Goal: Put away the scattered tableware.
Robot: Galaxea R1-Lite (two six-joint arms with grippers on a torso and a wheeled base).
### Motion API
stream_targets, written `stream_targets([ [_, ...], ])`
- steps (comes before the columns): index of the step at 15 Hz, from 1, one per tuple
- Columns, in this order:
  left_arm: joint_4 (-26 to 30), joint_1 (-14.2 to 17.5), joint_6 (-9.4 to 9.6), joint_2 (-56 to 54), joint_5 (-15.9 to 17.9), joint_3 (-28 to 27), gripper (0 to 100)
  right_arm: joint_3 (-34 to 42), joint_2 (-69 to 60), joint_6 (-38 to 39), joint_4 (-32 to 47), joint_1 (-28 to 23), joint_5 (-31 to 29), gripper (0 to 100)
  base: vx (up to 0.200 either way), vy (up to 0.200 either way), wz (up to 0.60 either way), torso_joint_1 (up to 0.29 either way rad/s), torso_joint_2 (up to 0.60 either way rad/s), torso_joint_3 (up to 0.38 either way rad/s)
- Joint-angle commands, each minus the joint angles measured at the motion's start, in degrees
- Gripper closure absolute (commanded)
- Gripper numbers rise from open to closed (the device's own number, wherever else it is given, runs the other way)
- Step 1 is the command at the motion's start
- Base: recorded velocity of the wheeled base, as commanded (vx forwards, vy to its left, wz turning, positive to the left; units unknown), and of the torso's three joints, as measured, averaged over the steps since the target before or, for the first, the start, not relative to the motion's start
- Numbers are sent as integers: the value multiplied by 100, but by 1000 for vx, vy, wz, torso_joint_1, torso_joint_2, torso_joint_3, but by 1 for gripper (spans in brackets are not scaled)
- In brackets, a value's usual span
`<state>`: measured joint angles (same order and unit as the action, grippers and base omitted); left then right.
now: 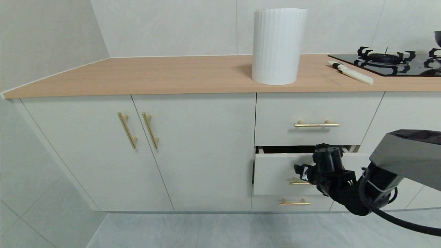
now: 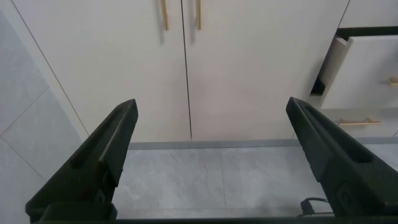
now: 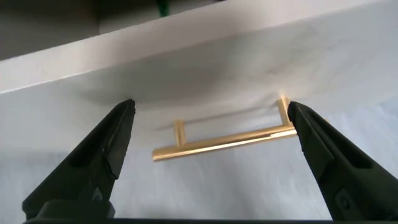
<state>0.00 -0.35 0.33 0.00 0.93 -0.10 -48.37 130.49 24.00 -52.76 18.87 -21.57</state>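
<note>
A cream-handled knife lies on the wooden counter at the right, beside the stove. Below it the middle drawer stands slightly pulled out, with a dark gap above its front. My right gripper is low at that drawer's front, right at its gold handle. In the right wrist view the gripper is open and the handle lies straight ahead between its fingers, untouched. My left gripper is open and holds nothing, hanging over the floor before the cabinet doors.
A tall white ribbed canister stands mid-counter. A black gas stove is at the far right. The top drawer and bottom drawer are closed, as are the double doors. Grey floor tiles lie below.
</note>
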Motion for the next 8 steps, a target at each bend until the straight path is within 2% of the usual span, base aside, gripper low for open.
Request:
stream_targets([
  [1, 0, 0, 2, 9, -5, 1, 0, -32, 398, -10, -208, -77, -6, 0, 0, 0, 0, 0, 0, 0],
  [4, 0, 0, 2, 9, 4, 1, 0, -199, 715, -10, -604, -138, -23, 0, 0, 0, 0, 0, 0, 0],
  [8, 0, 0, 2, 9, 4, 1, 0, -630, 1075, -1, -692, -349, -217, 0, 0, 0, 0, 0, 0, 0],
])
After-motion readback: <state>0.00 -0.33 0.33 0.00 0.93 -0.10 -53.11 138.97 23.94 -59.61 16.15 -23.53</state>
